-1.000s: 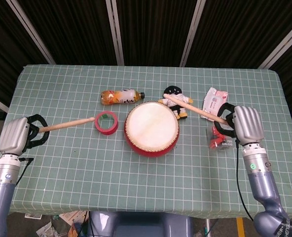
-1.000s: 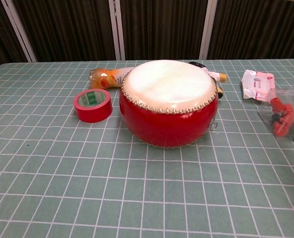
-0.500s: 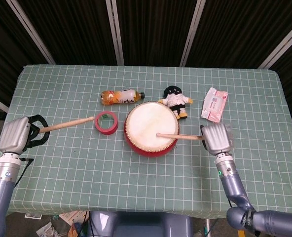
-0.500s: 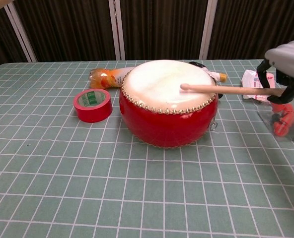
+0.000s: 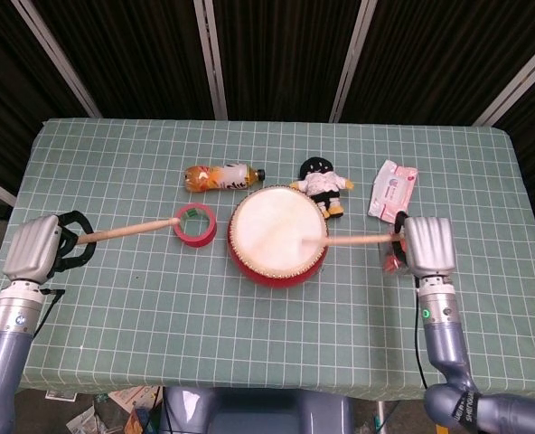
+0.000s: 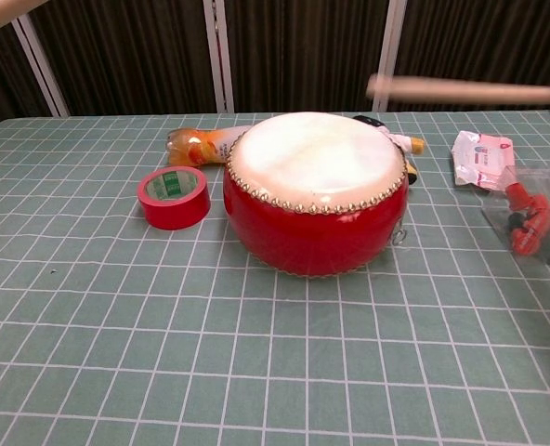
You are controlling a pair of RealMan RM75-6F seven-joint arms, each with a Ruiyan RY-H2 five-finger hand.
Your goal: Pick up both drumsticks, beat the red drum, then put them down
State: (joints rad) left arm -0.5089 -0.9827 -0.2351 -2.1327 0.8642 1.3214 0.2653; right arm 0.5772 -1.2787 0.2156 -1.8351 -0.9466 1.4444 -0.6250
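The red drum [image 5: 278,237] stands near the middle of the desk [image 5: 159,298]. The right hand [image 5: 427,244] is at 3 o'clock from the drum, back of the hand facing up, and its fingers are closed around the right drumstick [image 5: 353,240]. This stick runs level toward 9 o'clock, and in the head view its tip lies over the right part of the drumhead. In the chest view the stick [image 6: 470,90] is blurred and clearly above the drum [image 6: 314,193], not touching it.

The left hand [image 5: 34,249] is at 9 o'clock from the drum, near the desk edge, fingers closed around the left drumstick [image 5: 127,230]. Its tip points toward the red tape roll [image 5: 195,223].

Half a second ago the right stick lay on the drumhead and the right hand was lower; now both are raised. The left hand has shifted only slightly.
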